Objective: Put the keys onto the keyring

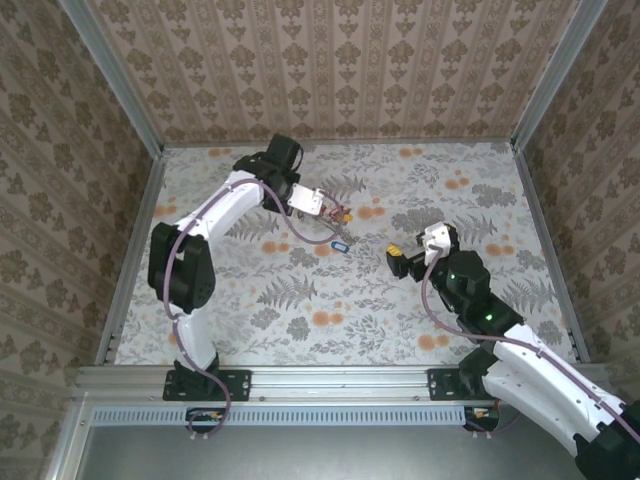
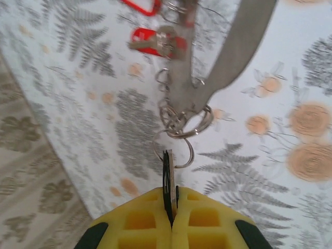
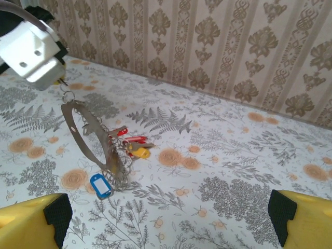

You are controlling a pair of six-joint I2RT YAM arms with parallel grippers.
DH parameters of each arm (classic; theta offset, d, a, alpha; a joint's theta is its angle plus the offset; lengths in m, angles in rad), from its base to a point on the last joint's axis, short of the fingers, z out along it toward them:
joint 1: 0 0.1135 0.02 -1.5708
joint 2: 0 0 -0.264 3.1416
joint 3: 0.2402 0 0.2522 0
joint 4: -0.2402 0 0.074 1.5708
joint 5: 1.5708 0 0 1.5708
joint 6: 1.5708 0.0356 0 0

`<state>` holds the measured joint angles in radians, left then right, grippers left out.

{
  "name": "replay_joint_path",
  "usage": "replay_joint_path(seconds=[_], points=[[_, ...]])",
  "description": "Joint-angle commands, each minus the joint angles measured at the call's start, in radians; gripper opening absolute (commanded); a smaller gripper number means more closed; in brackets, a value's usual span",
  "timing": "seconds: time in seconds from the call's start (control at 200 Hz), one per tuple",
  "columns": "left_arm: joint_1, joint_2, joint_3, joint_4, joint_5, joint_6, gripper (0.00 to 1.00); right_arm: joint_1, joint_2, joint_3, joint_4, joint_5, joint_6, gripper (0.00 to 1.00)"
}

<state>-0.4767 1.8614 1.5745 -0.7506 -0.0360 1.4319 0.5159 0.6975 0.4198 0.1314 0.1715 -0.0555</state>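
The left pincer is pressed together far of centre, pinching a thin dark piece seen edge-on. I cannot tell whether that piece is a key, but small split rings link it to the keyring. The keyring hangs from that grip as a tilted loop, its long axis running from the pincer down towards the near right. Its lower end is at or just above the surface, beside a blue key tag. Red keys and a yellow key bunch against the loop's right side, apparently already on it. The right pincer is spread as wide as it goes and holds nothing; it sits right of the loop and a little nearer, apart from it. The coming move is probably the left pincer opening to let the keyring go; the right arm is the free one, and the loop's low end lies to its left and slightly farther away.
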Motion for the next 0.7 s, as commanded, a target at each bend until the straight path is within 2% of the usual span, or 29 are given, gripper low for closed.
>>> replay_joint_path(seconds=[0.0, 0.155, 0.395, 0.495, 0.615, 0.695], points=[[0.035, -0.053, -0.075, 0.01, 0.046, -0.013, 0.0, -0.009, 0.016, 0.022, 0.06, -0.027, -0.003, 1.0], [0.095, -0.087, -0.195, 0.074, 0.099, -0.054, 0.04, -0.016, 0.08, 0.03, 0.107, -0.049, 0.006, 1.0], [0.141, -0.071, -0.244, 0.074, 0.082, -0.119, 0.12, -0.019, 0.139, 0.055, 0.102, -0.066, 0.044, 1.0], [0.174, -0.069, -0.23, 0.08, 0.087, -0.186, 0.23, -0.019, 0.111, 0.036, 0.1, -0.047, 0.055, 1.0], [0.233, -0.094, -0.2, 0.086, 0.12, -0.321, 0.25, -0.025, 0.059, 0.036, 0.077, -0.015, 0.015, 1.0], [0.277, -0.099, -0.158, 0.063, 0.088, -0.458, 0.26, -0.035, 0.029, 0.039, 0.062, 0.011, -0.018, 1.0]])
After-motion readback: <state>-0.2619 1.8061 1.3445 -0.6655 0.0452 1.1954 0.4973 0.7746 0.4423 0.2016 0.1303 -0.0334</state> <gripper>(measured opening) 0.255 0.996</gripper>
